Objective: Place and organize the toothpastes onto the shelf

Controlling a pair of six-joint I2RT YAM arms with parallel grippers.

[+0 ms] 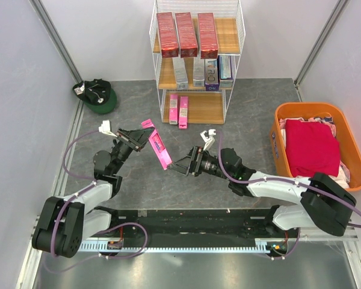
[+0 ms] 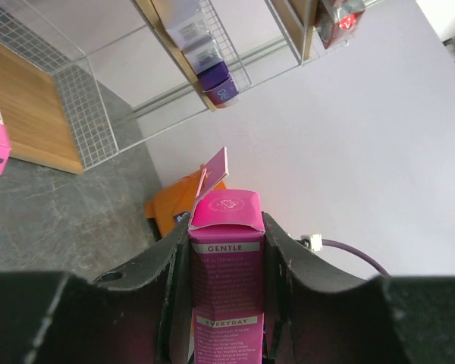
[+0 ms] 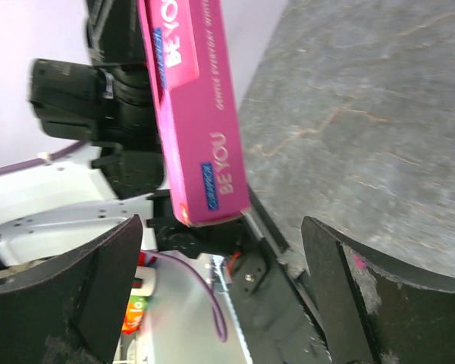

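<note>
Above grey table (image 1: 253, 102), left claw (image 1: 147, 139) grips pink BE YOU box (image 1: 159, 150); right claw (image 1: 178, 167) spread

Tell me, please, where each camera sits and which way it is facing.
Top external: high behind the robot, looking down on table, shelf, left gripper and right gripper.
Left wrist: on the left gripper, looking along its clamped pink box toward the shelf; its fingers show.
Right wrist: on the open right gripper, looking at the box's end; its fingers show.
Shared: all three show the pink box.
</note>
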